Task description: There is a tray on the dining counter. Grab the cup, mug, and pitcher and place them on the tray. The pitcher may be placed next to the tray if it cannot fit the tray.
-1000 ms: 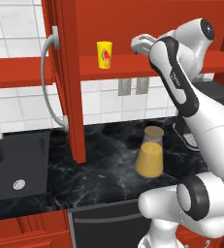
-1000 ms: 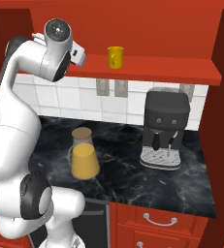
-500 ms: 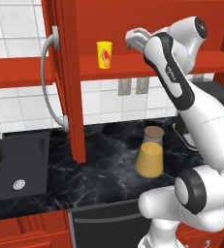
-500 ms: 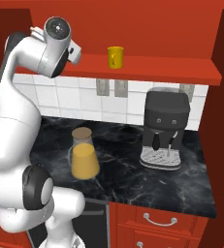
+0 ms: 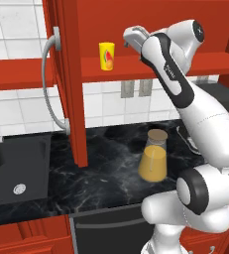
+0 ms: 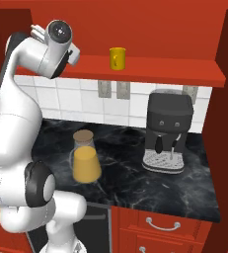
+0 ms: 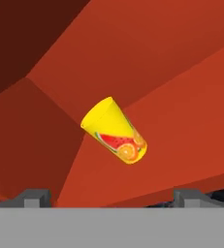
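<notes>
The cup (image 5: 106,55), a yellow handleless tumbler with a red-and-green fruit mark, stands upright on the red shelf (image 5: 111,66) under the wall cabinets, close to the shelf's front edge and just right of the red vertical post (image 5: 72,84). In the right base view a yellow mug (image 6: 117,58) sits on the shelf (image 6: 150,69) above the tiled wall, left of the coffee machine (image 6: 167,131) below. The gripper (image 5: 133,37) is raised to shelf height, near the cup on its right and apart from it. In the hand view the cup (image 7: 114,131) appears tilted by the camera's roll, centred ahead of the 2 grey fingertips (image 7: 33,197), which stand wide apart with nothing between them; the gripper (image 7: 112,199) holds nothing. The pitcher (image 5: 153,156), a clear jug of orange-yellow juice with a tan lid, stands upright on the black marbled worktop (image 5: 106,173), toward its front edge, right of the post and well apart from the sink (image 5: 14,168) at the worktop's left end. From the right, the pitcher (image 6: 85,157) stands left of the coffee machine, apart from it.
</notes>
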